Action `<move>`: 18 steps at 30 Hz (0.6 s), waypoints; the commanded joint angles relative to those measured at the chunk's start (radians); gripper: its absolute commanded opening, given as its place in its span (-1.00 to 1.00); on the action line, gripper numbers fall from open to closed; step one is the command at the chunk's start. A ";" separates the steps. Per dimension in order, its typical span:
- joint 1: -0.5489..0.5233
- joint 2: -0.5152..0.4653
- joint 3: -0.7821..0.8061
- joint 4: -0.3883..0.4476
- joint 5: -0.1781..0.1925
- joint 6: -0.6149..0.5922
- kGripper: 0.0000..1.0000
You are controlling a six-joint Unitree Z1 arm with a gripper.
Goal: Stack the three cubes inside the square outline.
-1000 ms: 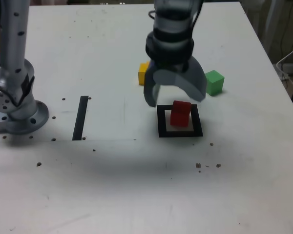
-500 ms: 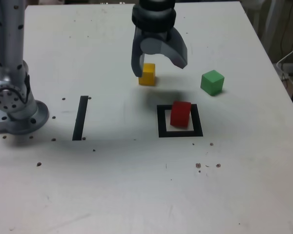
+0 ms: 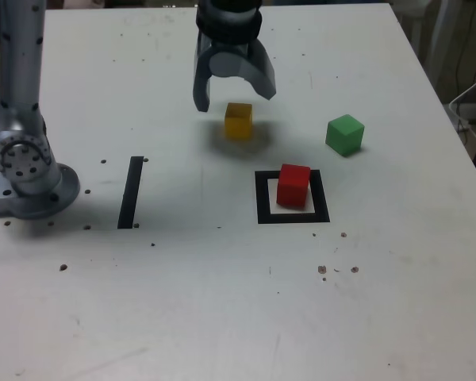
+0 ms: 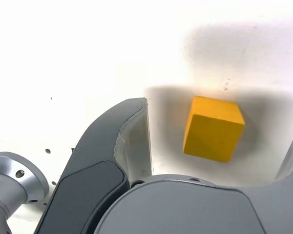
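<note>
The red cube (image 3: 293, 185) sits inside the black square outline (image 3: 262, 205) on the white table. The yellow cube (image 3: 239, 121) lies farther back, and the green cube (image 3: 345, 133) rests toward the exterior view's right. My gripper (image 3: 233, 97) hovers open and empty just behind and above the yellow cube. In the wrist view the yellow cube (image 4: 213, 128) shows between the two spread fingers (image 4: 132, 141), apart from both.
A straight black tape strip (image 3: 132, 191) lies on the exterior view's left, near the arm's grey base (image 3: 28, 178). Small dark specks dot the white table (image 3: 222, 302). The table's right edge runs well clear of the green cube's side.
The open gripper has moved from above the red cube in the outline back and to the exterior view's left, ending above the yellow cube. The cubes have not moved.
</note>
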 commanded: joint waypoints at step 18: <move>0.002 0.089 0.015 -0.071 -0.056 0.044 0.66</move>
